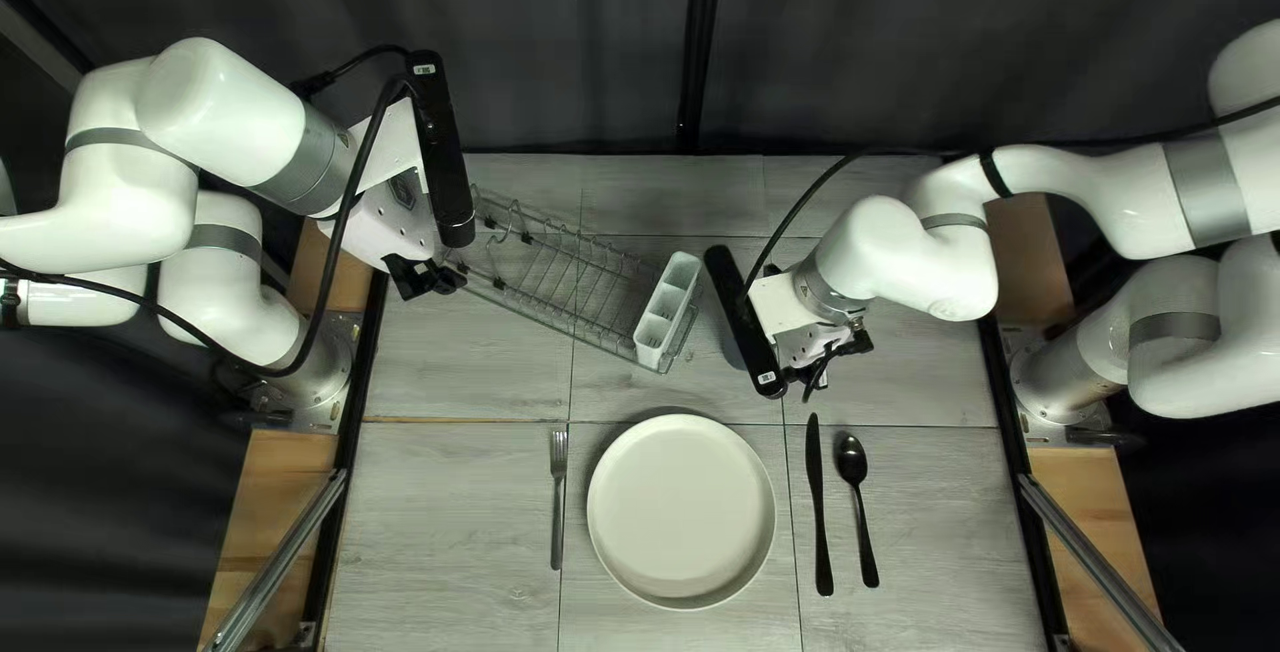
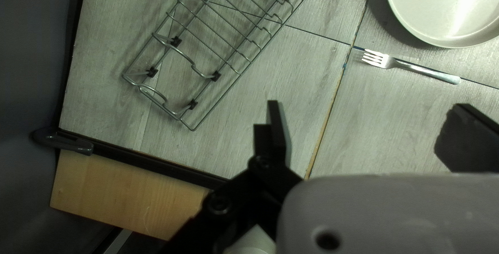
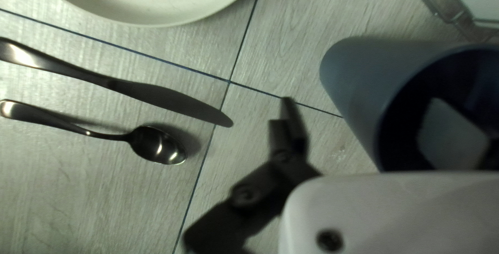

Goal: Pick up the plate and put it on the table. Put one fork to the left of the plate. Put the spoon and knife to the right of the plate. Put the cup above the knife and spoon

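From where I stand, the round off-white plate (image 1: 682, 511) makes the middle of the setting on the pale wood-look table (image 1: 454, 506). The slim silver metal fork (image 1: 558, 519) lies to its left, the dark, shiny metal knife (image 1: 819, 506) and the matching spoon (image 1: 851, 459) to its right. All three handles point toward the near edge, which I take to be for a diner sitting there. The knife lies nearer the plate, the spoon outside it, so those two look done.

What's left, I'd judge, is the tall blue-grey round cup (image 3: 358, 88). It's between the right gripper (image 1: 836, 362) and the white three-compartment caddy (image 1: 650, 359) at the end of the silver wire rack (image 1: 574, 286). That's too far left to count as above the knife and spoon, so it wants shifting right.

The right gripper seems spread: its visible black finger (image 3: 293, 124) stands clear of the cup. I can't make out the other one, so I see no proper grip. It probably needs to straddle the cup squarely; a lopsided push could tip something that tall.

The left gripper (image 2: 369, 114) has its fingers wide apart with nothing between them, held off by the rack's end, presumably to leave its partner room.
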Motion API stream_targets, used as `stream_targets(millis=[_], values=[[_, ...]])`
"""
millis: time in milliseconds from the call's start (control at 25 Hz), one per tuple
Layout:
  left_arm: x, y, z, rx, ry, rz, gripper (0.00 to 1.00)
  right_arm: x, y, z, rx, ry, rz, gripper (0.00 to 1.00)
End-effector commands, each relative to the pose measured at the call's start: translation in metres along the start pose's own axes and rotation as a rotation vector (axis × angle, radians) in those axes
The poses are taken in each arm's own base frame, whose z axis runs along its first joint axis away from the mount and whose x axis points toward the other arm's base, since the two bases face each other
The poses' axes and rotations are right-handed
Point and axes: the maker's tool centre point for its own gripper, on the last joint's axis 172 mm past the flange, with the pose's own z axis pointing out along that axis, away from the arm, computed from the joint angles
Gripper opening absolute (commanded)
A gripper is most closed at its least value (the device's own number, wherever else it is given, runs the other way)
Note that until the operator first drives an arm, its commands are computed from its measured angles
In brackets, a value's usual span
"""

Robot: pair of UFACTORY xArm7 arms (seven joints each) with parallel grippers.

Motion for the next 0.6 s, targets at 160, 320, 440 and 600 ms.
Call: stream_targets(millis=[160, 320, 440, 600], values=[[0.000, 0.000, 0.000, 0.000, 0.000, 0.000, 1.00, 0.002, -0.008, -0.020, -0.033, 0.004, 0.015, 0.00], [0.000, 0.000, 0.000, 0.000, 0.000, 0.000, 1.00, -0.001, -0.017, -0.042, -0.052, 0.009, 0.028, 0.00], [0.000, 0.000, 0.000, 0.000, 0.000, 0.000, 1.00, -0.014, -0.026, -0.059, -0.059, 0.010, 0.049, 0.00], [0.000, 0.000, 0.000, 0.000, 0.000, 0.000, 1.00, -0.029, -0.042, -0.067, -0.051, -0.002, 0.073, 0.00]])
